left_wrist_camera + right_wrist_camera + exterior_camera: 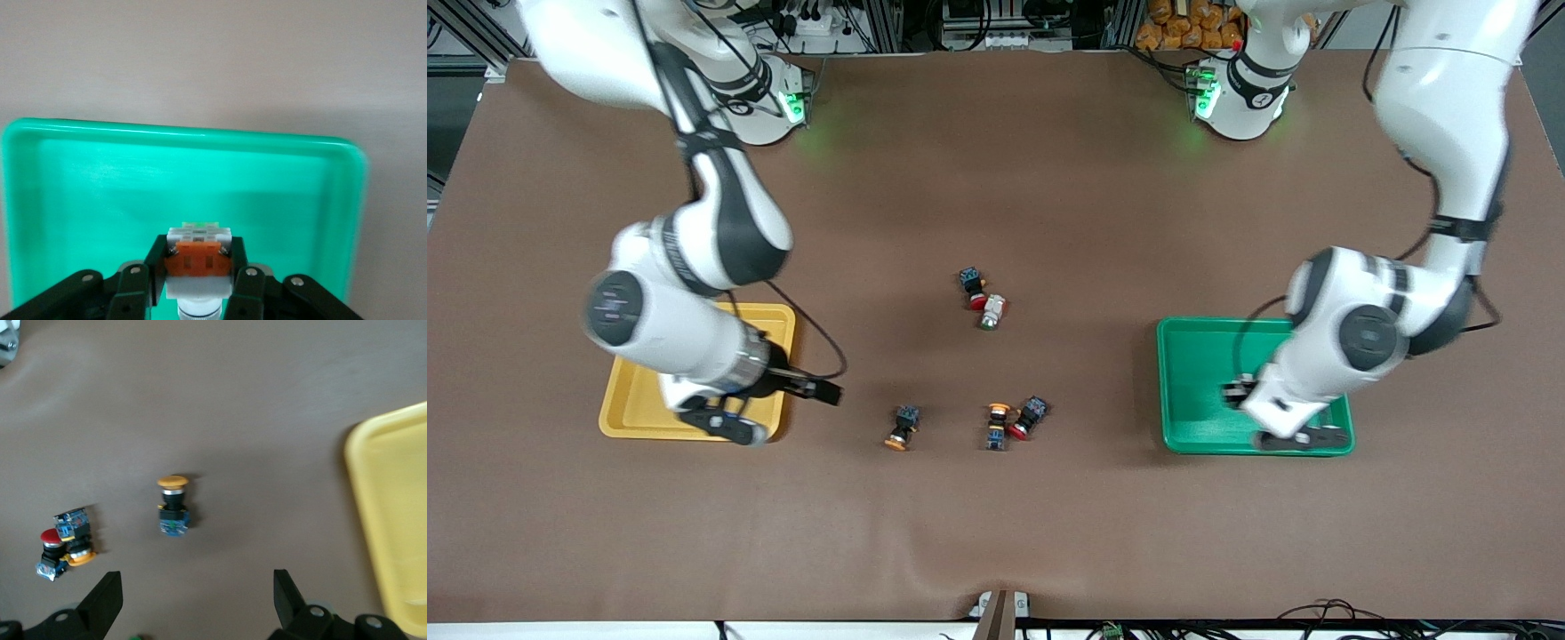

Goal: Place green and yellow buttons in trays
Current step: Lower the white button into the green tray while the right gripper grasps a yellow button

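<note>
We see the left gripper [198,283] over the green tray [1192,391], near its middle; its fingers [241,283] are closed on a white button [198,257] with an orange marking, held above the tray floor. The right gripper [197,603] is over the edge of the yellow tray [636,409] that faces the middle of the table; its fingers [103,600] are spread wide and hold nothing. We count five buttons lying loose on the brown table [1049,196] between the two trays. One yellow button [902,427], black-bodied with a blue end, lies alone toward the yellow tray. A second yellow button [997,425] lies just beside it toward the green tray, touching a red button [1028,418]. Farther from the front camera, near the table's middle, a second red button [973,286] lies against a white green-tipped button [992,312]. In the right wrist view we see the lone yellow button [173,507] ahead of the open fingers, with the yellow and red pair [65,543] well apart from it.
</note>
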`<state>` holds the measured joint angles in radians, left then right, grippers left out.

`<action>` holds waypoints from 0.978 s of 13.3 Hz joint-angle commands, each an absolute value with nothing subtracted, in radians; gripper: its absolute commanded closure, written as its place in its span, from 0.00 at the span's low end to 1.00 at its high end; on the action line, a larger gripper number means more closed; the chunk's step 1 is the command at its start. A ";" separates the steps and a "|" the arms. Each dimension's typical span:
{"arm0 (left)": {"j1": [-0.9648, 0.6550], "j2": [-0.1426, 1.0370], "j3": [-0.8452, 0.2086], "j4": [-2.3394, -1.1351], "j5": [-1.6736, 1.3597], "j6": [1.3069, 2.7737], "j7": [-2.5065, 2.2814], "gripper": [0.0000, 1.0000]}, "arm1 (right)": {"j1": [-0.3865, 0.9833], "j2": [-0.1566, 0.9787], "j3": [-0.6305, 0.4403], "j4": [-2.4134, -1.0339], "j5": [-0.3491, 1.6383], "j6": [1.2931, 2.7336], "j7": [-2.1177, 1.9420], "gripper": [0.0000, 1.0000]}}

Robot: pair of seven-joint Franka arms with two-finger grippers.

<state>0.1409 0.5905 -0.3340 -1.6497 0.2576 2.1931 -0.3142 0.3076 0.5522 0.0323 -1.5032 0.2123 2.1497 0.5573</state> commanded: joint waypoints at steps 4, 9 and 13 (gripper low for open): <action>0.270 0.669 -0.341 -1.678 0.293 2.272 -0.270 1.00 | 0.391 0.779 0.021 -1.482 0.204 2.509 0.615 0.00; 0.294 0.689 -0.339 -1.671 0.348 2.304 -0.247 0.28 | 0.440 0.862 0.003 -1.487 0.164 2.569 0.636 0.27; 0.298 0.638 -0.370 -1.672 0.335 2.286 -0.222 0.00 | 0.439 0.865 0.005 -1.482 0.161 2.597 0.655 0.99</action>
<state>0.2936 0.6913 -0.3394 -1.6604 0.3254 2.3008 -0.2271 0.4308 0.8566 0.0173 -1.5020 0.1766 2.5988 0.6324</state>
